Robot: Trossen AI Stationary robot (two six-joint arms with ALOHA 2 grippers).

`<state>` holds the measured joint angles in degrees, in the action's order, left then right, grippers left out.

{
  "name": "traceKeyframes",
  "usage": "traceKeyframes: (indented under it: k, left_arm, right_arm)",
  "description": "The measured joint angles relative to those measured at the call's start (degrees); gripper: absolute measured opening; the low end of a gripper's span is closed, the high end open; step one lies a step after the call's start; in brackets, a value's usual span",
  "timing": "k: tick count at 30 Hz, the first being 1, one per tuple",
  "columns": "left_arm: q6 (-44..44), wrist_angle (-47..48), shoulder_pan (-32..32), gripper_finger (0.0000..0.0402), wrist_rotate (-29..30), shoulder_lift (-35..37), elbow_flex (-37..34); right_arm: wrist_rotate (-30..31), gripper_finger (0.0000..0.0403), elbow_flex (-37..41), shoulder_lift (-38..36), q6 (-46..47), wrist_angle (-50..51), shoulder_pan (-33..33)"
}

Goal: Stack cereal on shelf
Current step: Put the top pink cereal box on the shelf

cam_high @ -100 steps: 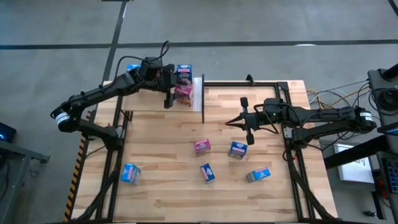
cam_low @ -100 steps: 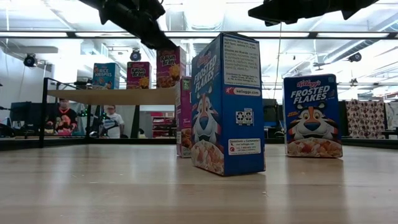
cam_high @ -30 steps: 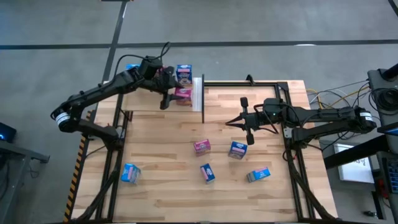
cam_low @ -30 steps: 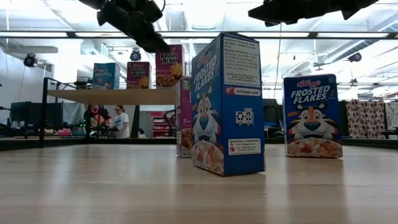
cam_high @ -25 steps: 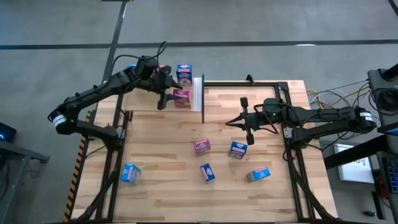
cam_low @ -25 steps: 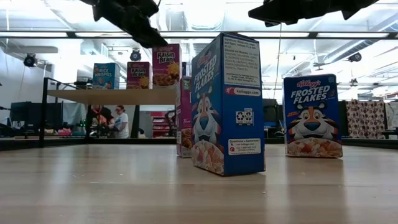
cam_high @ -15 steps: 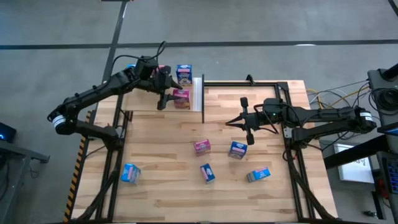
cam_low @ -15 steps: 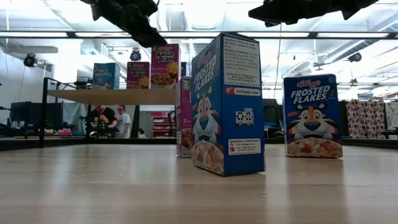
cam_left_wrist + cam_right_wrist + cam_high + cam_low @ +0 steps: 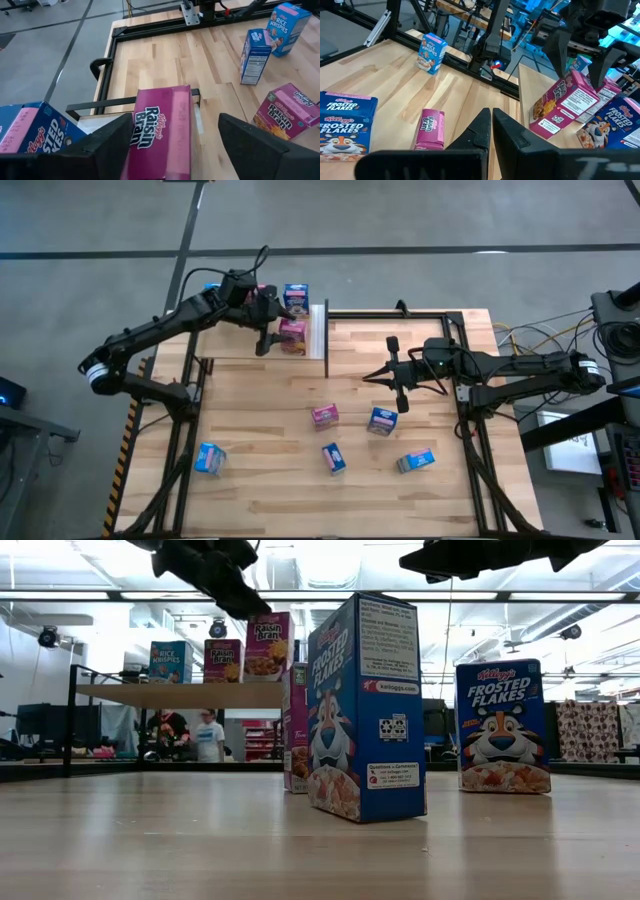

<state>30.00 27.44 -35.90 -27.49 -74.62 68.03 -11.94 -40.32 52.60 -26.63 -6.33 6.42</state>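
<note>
The shelf (image 9: pixel 235 340) stands at the table's far left, with a white strip (image 9: pixel 318 330) on its right edge. A pink Raisin Bran cereal box (image 9: pixel 160 130) stands on its board beside a blue Frosted Flakes box (image 9: pixel 35 132). My left gripper (image 9: pixel 175 117) is open, one finger on each side of the pink box (image 9: pixel 292 332). In the low view two more boxes (image 9: pixel 170 662) (image 9: pixel 222 660) stand on the shelf board (image 9: pixel 180 695). My right gripper (image 9: pixel 368 377) hangs shut over the table's middle, holding nothing. My left gripper comes at the Raisin Bran box from the table's left, slanting down. One finger (image 9: pixel 107 142) lies close along the box's side (image 9: pixel 131 135), and I cannot tell whether it touches. The other finger (image 9: pixel 255 145) stands clear of the box, which rests on the shelf board.
Several cereal boxes lie loose on the table: a pink one (image 9: pixel 324 416), blue ones (image 9: pixel 381 421) (image 9: pixel 333 458) (image 9: pixel 209 458) and one on its side (image 9: pixel 416 461). A black metal frame (image 9: pixel 400 314) runs along the far edge. People move in the room behind.
The Raisin Bran box between my left gripper's fingers has shifted a little toward the table's left and gone from tipped and partly hidden by the gripper to standing on the shelf board. My left arm has drawn slightly toward the left with it.
</note>
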Motion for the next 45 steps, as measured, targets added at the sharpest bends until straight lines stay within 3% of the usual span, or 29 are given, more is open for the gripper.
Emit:
traceKeyframes:
  k: [24, 36, 45]
  left_arm:
    - [3.02, 0.50, -1.02, 0.0278, -0.11, -1.83, -0.35]
    - [3.37, 1.12, -1.03, 0.0200, -0.13, -1.74, -0.35]
    - [3.37, 1.58, -1.03, 0.0181, -0.15, -1.52, -0.35]
  right_arm:
    - [0.00, 0.0009, 0.01, 0.00, 0.38, 0.00, -0.01]
    - [0.00, 0.0009, 0.01, 0.00, 0.09, 0.00, 0.00]
    - [0.00, 0.0009, 0.01, 0.00, 0.09, 0.00, -0.02]
